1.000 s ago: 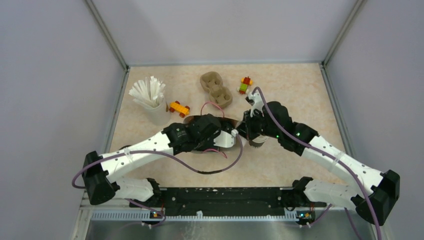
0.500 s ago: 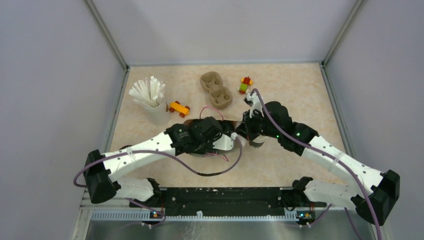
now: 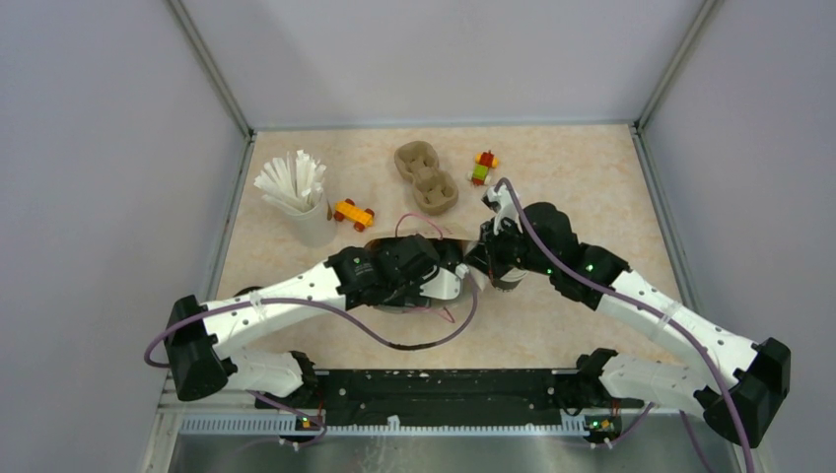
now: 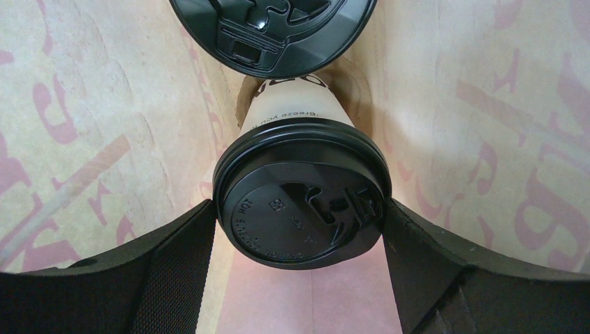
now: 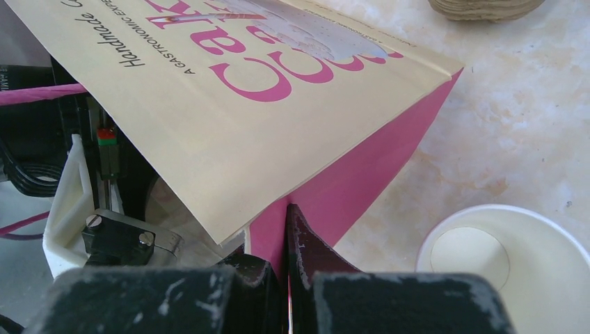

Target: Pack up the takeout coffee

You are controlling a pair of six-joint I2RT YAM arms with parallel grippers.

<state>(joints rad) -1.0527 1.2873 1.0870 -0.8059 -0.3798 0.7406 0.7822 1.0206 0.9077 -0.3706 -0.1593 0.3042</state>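
Beige marbled tabletop (image 3: 592,168), printed paper bag (image 5: 229,118) atop. Left gripper (image 4: 299,212) spread wide, fingers bearing on both sides of lidded coffee cup (image 4: 303,184) inside bag; second lid (image 4: 271,28) beyond fingertips. Right gripper (image 5: 287,216) pinching bag's pink edge. Likely light, crushable: hold at stiff rim.

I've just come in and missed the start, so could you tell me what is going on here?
The right gripper is shut on the edge of the paper bag. The left gripper is inside the bag with a lidded cup clamped between its fingers; a second lidded cup sits farther in. A lidless cup stands on the table beside the bag.
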